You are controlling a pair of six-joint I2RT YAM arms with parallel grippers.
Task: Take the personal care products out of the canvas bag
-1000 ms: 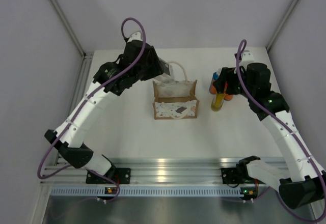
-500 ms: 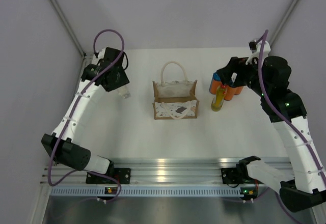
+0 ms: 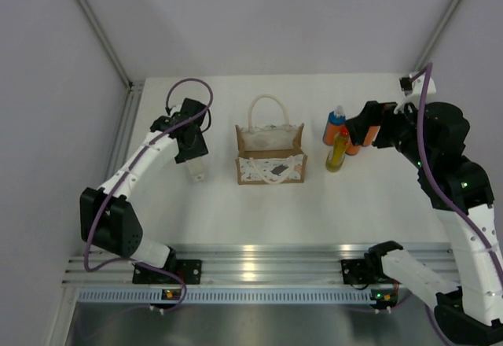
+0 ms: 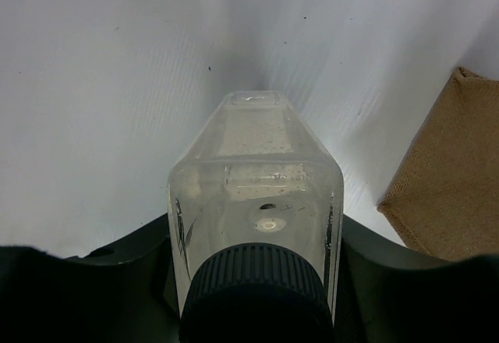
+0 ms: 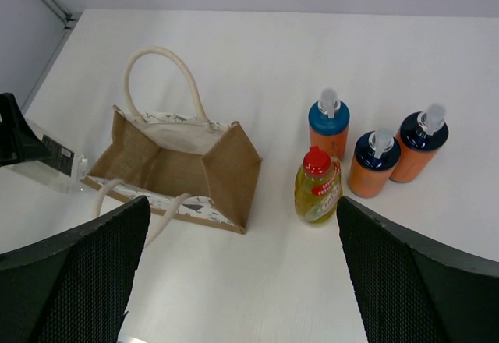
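Our left tool (image 3: 194,156) is clamped on the clear bottle (image 4: 257,179) beside the canvas bag (image 5: 173,170). Our right tool (image 5: 243,273) hangs above the desk (image 5: 437,62), fingers spread apart.

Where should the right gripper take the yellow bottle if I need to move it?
Probably by the red cap and neck, coming straight down. The yellow bottle stands upright, and the orange bottles sit close behind it and to its right, crowding the body there. The top stands free. The right gripper is already open.
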